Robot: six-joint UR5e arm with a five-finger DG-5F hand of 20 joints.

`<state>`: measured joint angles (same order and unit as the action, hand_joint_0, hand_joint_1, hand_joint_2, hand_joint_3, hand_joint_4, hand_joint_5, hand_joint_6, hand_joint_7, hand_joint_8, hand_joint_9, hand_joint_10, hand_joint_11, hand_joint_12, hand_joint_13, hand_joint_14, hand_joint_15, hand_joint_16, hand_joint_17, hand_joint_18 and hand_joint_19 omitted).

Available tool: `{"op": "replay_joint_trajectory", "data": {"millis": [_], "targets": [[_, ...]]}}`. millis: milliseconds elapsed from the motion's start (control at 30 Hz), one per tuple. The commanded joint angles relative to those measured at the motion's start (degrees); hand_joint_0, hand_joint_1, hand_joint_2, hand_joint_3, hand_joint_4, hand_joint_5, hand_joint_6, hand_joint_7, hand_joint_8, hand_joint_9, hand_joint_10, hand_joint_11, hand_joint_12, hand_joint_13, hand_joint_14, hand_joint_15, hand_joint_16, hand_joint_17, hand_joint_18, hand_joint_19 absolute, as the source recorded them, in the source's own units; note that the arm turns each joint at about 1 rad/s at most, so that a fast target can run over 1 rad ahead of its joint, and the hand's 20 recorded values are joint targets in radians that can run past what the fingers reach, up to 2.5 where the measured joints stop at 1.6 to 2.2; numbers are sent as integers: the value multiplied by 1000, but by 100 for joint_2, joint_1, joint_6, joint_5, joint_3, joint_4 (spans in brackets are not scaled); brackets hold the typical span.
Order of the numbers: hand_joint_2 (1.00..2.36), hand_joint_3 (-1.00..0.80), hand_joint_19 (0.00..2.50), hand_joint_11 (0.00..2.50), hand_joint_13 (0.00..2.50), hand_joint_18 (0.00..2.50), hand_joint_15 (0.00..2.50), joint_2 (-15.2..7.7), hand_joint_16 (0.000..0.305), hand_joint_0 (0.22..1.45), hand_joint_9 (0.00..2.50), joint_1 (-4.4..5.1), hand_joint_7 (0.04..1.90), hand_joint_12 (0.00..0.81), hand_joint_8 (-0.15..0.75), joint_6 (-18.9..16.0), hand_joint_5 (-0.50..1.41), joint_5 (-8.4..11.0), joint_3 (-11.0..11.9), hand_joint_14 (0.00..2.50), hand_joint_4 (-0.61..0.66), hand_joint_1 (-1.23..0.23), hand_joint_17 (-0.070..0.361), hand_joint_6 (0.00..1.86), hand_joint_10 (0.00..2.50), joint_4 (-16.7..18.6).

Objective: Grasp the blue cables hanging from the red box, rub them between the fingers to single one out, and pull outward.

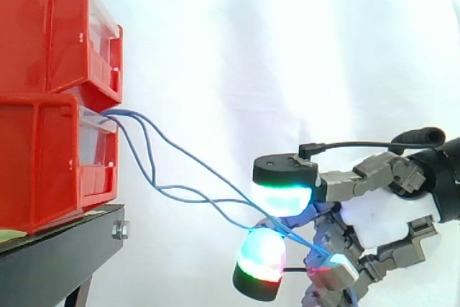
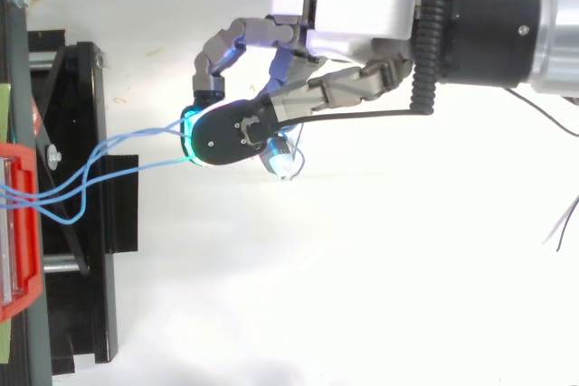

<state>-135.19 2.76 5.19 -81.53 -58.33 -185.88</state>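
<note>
Hand [image 1: 388, 224] at right, low, well right of the bins. Fingers [image 1: 282, 181] curled in, gap narrow, pads closed on the blue cables [image 1: 230, 200]. The upper pad glows cyan-green, the lower cyan and red. The strands pass between them and run on down to a third, red-lit pad lower right. In the top view the pads meet at the cable ends, with the palm [image 2: 362, 2] further right. The cables leave the front of the lower bin [image 1: 43, 156] at left, sag in loose loops and slope down right to the pads, not taut. An upper bin [image 1: 43, 26] is stacked on it. Both sit on the black stand [image 1: 57, 249]. The white curtain [image 1: 287, 48] is far behind.
</note>
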Motion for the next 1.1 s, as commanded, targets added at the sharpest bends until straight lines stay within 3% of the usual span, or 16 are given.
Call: {"op": "replay_joint_trajectory", "data": {"millis": [0,133,333,467,500,600,667,800,1067], "targets": [[1005,-440,793,966,947,724,694,-25,51,600,1282,-4,896,371,290,-71,-121,-12,76,26,60,-522,115,777,25,-1],[1004,-435,795,978,952,724,698,-25,51,601,1281,-30,900,370,289,-62,-120,-20,375,24,62,-532,115,776,26,-397],[1005,-423,794,974,950,727,700,-25,51,607,1283,-30,928,370,291,-27,-120,-29,401,26,46,-560,115,779,26,-388],[1011,-326,783,987,941,727,696,-25,52,607,1238,14,936,376,286,52,-136,-38,129,24,37,-631,116,834,26,-221],[1011,-299,766,998,933,740,687,-25,53,614,1232,31,911,383,289,44,-144,-3,6,26,56,-721,120,862,25,78],[1015,-259,763,999,915,728,686,-25,52,650,1199,31,946,377,286,44,-153,-12,32,26,29,-851,116,885,26,298],[1015,-278,751,990,910,734,676,-25,52,680,1187,14,993,376,282,52,-154,-12,94,27,-3,-895,116,889,25,219],[1010,-387,718,994,899,758,665,-25,50,735,1174,-13,986,373,278,52,-155,-38,454,25,-59,-915,113,895,23,-326],[1000,-500,716,993,887,759,668,-25,50,739,1174,-57,940,368,277,255,-152,-20,955,26,-45,-912,112,896,26,-977]]}}
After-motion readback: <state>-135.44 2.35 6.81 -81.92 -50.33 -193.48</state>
